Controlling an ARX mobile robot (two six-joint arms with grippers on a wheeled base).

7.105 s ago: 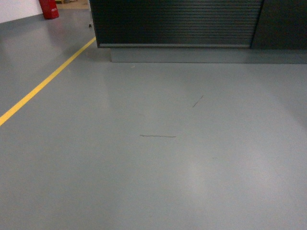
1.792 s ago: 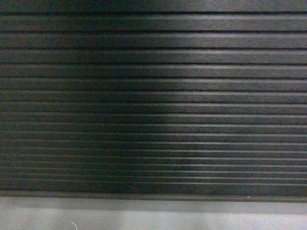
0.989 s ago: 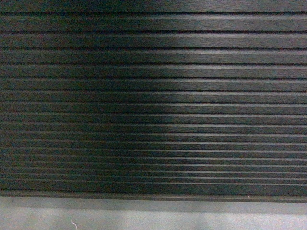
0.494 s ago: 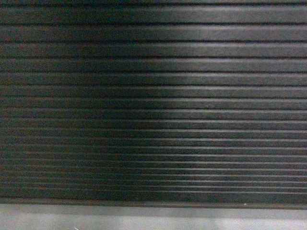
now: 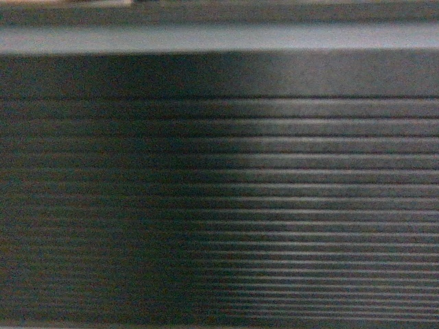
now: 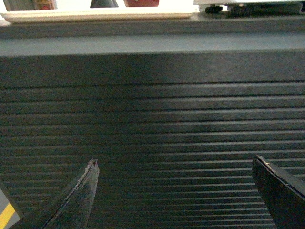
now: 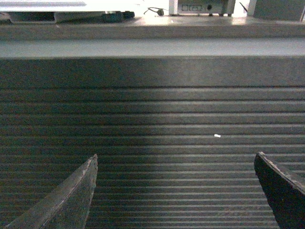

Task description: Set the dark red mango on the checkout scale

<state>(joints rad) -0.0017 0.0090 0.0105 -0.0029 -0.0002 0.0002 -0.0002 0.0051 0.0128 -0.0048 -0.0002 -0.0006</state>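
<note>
The checkout [image 5: 219,171] fills the head view: a dark ribbed front panel under the counter's grey edge. Neither gripper shows there. In the left wrist view my left gripper [image 6: 174,162] is open and empty, facing the ribbed panel [image 6: 152,124] below the counter edge. Above, a beige tray [image 6: 95,15] carries a sliver of something dark red [image 6: 141,2], likely the dark red mango, cut off by the frame. The white underside of the scale [image 6: 252,4] shows at the top right. My right gripper [image 7: 176,157] is open and empty before the panel; the scale [image 7: 43,5] lies at the top left.
A small grey-white printer-like box [image 7: 202,6] with a cable stands on the counter in the right wrist view. A dark cone-shaped thing [image 6: 104,3] shows behind the tray's edge next to the red one. A bit of yellow floor line [image 6: 5,215] shows at the bottom left.
The head view has risen along the ribbed panel: the grey plinth and floor have dropped out at the bottom and the counter's top edge has come in at the top.
</note>
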